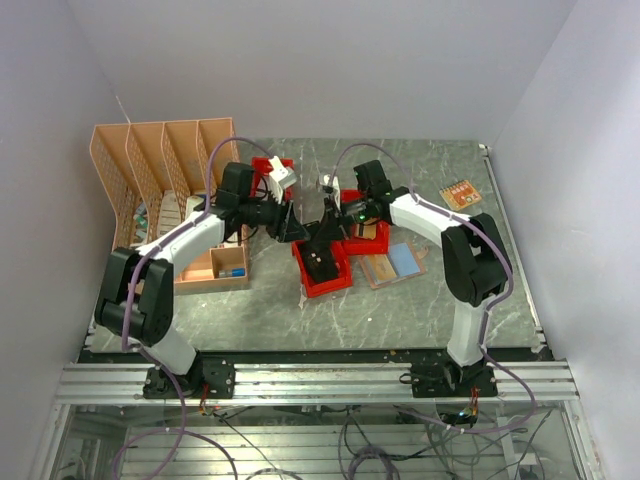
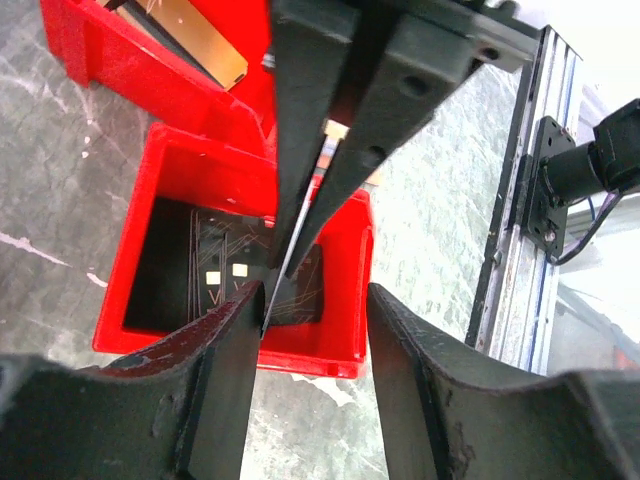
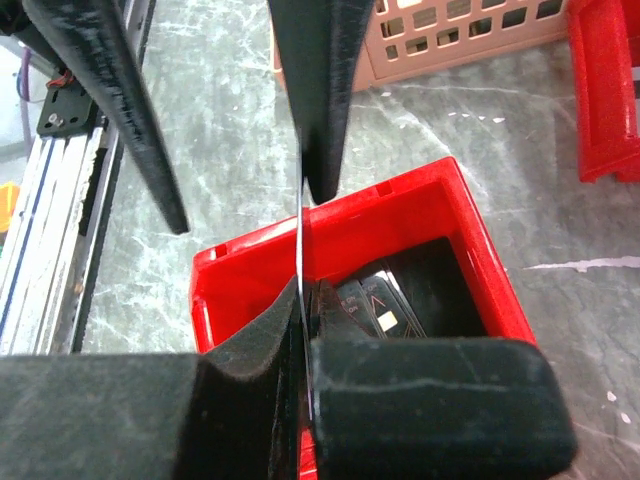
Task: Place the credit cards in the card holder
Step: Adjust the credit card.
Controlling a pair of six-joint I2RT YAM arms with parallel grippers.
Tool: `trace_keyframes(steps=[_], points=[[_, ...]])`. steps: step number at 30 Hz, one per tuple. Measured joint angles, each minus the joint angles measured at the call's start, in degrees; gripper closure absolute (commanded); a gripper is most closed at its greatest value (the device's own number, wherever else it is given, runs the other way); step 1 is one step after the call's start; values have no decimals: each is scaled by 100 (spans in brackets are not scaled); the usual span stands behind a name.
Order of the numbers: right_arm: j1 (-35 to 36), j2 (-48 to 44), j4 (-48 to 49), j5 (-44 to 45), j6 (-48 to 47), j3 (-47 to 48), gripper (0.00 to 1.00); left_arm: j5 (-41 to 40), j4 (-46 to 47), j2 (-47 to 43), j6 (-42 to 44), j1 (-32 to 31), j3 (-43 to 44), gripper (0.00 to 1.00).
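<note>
Pinching credit card [image 3: 300,245], right gripper [image 3: 305,335], left gripper [image 2: 315,298] released (red bin [image 3: 250,263] below)

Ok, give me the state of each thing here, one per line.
red bin: open-topped, dark items inside.
credit card: held on edge above the red bin.
right gripper: jaws shut on the credit card.
left gripper: jaws open.
card holder: unfolded, lying flat.
light blue card: lying on the card holder.
</note>
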Motion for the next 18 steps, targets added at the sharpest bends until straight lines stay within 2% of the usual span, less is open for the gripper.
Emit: trace_keyframes(steps=[3, 6, 8, 13, 16, 18], points=[[2, 87, -260, -122, -181, 125, 100, -22, 90, -146, 116, -85, -111, 56], [2, 87, -431, -210, -341, 168, 100, -28, 138, -151, 136, -85, -120, 76], [2, 87, -531, -269, -422, 175, 100, -33, 138, -122, 157, -85, -107, 80], [-7, 87, -697, -245, -527, 177, 100, 31, 11, 140, 179, -85, 101, 77], [-11, 87, -772, -223, -570, 181, 100, 28, -24, 181, 177, -101, 125, 57], [2, 87, -782, -221, -592, 203, 100, -15, -70, 181, 192, -131, 129, 51]])
